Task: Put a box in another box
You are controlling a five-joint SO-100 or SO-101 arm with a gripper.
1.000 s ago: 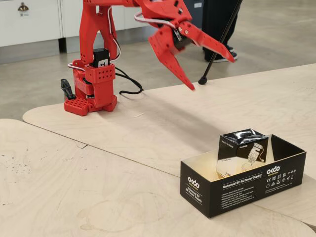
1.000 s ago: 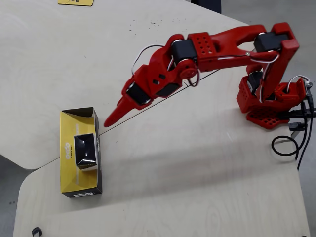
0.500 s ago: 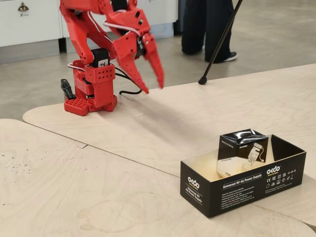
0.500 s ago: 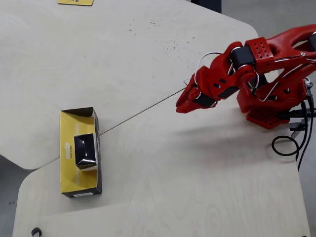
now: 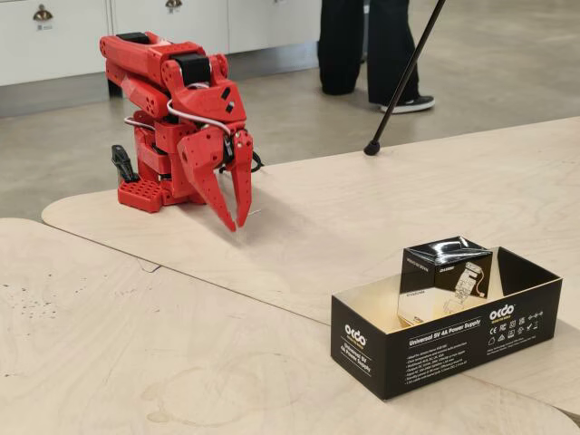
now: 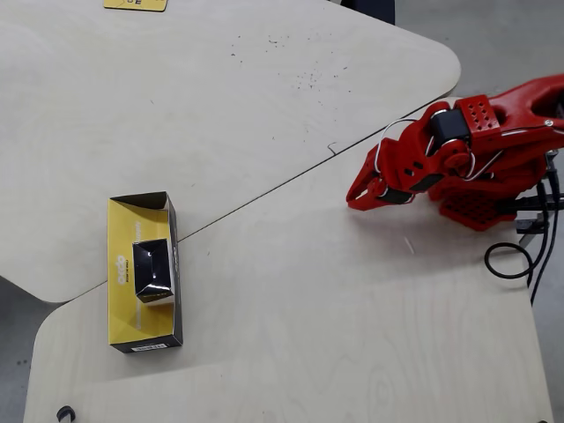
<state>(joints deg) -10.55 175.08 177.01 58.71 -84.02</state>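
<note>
The red gripper hung empty near its base, fingers only narrowly apart, tips pointing down at the table. Well away from it, the small box already stood inside the long black box.

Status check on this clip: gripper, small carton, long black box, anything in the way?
Gripper empty, jaws slightly apart, folded back near its base. Small carton standing inside the long black box. Nothing between arm and box.
</note>
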